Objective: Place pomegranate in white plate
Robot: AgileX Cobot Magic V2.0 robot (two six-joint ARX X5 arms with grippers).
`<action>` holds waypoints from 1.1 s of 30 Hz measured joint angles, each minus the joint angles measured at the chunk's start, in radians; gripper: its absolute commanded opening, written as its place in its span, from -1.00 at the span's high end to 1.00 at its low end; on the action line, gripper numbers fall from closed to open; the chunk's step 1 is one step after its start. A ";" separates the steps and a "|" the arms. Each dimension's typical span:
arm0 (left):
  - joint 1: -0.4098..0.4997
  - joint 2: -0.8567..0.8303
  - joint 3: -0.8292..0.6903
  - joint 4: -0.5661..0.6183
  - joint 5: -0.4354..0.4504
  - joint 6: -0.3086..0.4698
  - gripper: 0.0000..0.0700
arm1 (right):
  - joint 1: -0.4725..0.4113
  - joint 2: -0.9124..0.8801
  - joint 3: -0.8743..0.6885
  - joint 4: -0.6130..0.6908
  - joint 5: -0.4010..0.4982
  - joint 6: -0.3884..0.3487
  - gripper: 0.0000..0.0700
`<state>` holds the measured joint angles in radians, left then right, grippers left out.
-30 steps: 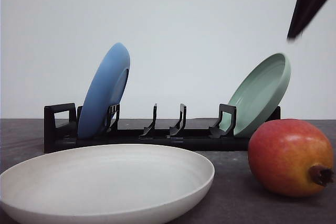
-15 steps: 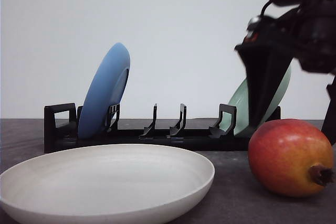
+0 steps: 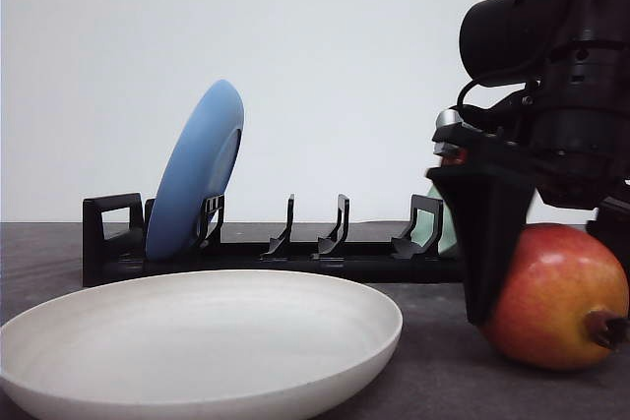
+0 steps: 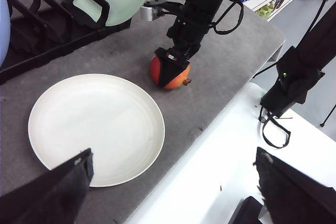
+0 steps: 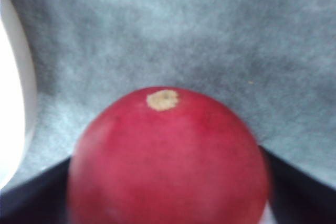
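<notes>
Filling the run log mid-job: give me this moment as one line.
phase: grasp approach | right gripper: open, straddling pomegranate on table | white plate: empty | left gripper: open, idle

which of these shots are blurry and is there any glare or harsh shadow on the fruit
Right wrist view: soft overall, the pomegranate close and out of focus, no glare. Front view: fruit sharp, with a soft sheen; right gripper slightly blurred. Left wrist view: sharp on the white plate; lighting even, shadows soft.
</notes>
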<state>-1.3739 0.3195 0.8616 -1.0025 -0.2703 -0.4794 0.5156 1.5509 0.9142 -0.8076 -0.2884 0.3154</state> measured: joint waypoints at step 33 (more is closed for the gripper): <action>0.000 0.001 0.000 0.104 -0.074 0.149 -0.70 | 0.413 0.272 0.344 0.117 0.005 0.111 -0.10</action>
<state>-1.3739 0.3202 0.8616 -0.8989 -0.3447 -0.3306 0.9289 1.8226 1.2583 -0.6904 -0.2832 0.4262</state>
